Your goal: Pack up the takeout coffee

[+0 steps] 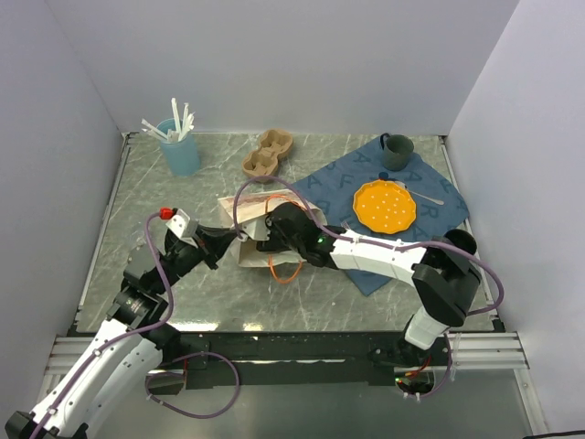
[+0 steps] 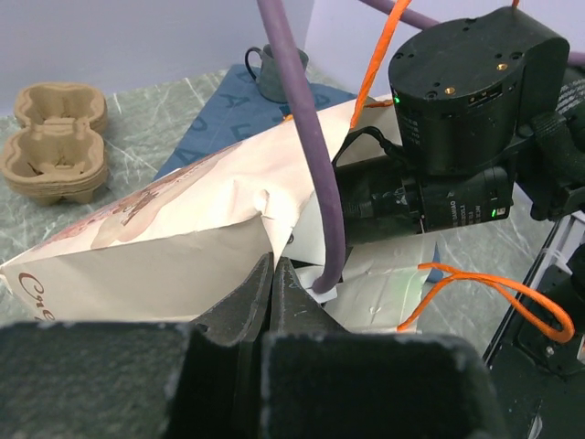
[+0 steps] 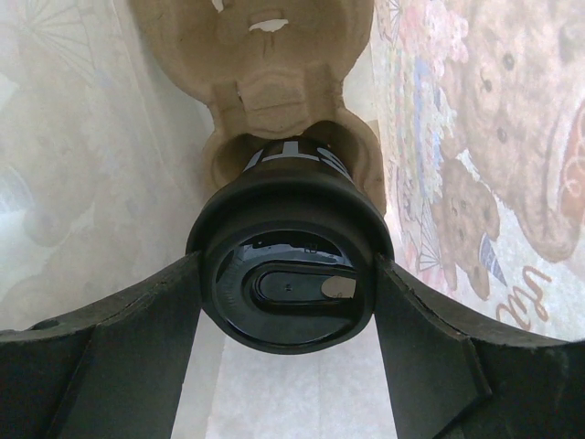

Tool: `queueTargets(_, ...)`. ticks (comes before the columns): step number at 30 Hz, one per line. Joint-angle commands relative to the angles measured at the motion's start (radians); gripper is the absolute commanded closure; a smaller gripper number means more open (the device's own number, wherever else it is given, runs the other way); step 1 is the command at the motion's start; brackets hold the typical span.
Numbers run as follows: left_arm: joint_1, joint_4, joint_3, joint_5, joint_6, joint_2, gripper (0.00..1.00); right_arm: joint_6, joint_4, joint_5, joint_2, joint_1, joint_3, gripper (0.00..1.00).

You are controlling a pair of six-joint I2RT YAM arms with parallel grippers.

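Observation:
The takeout coffee (image 3: pixel 288 288), a small black cup with a black lid, shows only in the right wrist view. It sits in a brown cardboard cup carrier (image 3: pixel 265 82) inside the paper bag (image 1: pixel 260 247). My right gripper (image 3: pixel 288 274) is inside the bag, its fingers (image 3: pixel 137 366) pressed on both sides of the lid. In the top view the right gripper (image 1: pixel 279 229) reaches into the bag's mouth and the cup is hidden. My left gripper (image 2: pixel 272 263) is shut on the edge of the bag (image 2: pixel 164 247) at its opening, and it also shows in the top view (image 1: pixel 233 242).
A light-blue cup of white sticks (image 1: pixel 180 146) stands back left. A second cardboard carrier (image 1: pixel 267 153) lies at the back middle. A teal mug (image 1: pixel 396 151), an orange plate (image 1: pixel 385 206) and a spoon (image 1: pixel 425 195) rest on a blue cloth (image 1: pixel 334 183). The bag's orange handle (image 1: pixel 285 272) trails forward.

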State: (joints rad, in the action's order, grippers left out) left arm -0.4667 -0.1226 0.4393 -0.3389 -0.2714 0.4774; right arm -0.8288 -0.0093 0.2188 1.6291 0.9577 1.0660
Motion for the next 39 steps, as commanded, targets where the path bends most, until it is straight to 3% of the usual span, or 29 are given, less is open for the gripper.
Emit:
queueTargets(1, -0.001, -0.038, -0.005, -0.009, -0.04, -0.025, 0.99, 0.051, 0.11, 0.039, 0.021, -0.008, 0.035, 0.57)
queueTargets(30, -0.001, -0.005, -0.007, 0.04, -0.123, -0.014, 0.99, 0.148, 0.232, 0.051, 0.186, -0.071, 0.074, 0.51)
queueTargets(39, -0.001, 0.003, 0.001, 0.058, -0.127, -0.014, 0.99, 0.163, 0.223, 0.054, 0.206, -0.071, 0.109, 0.41)
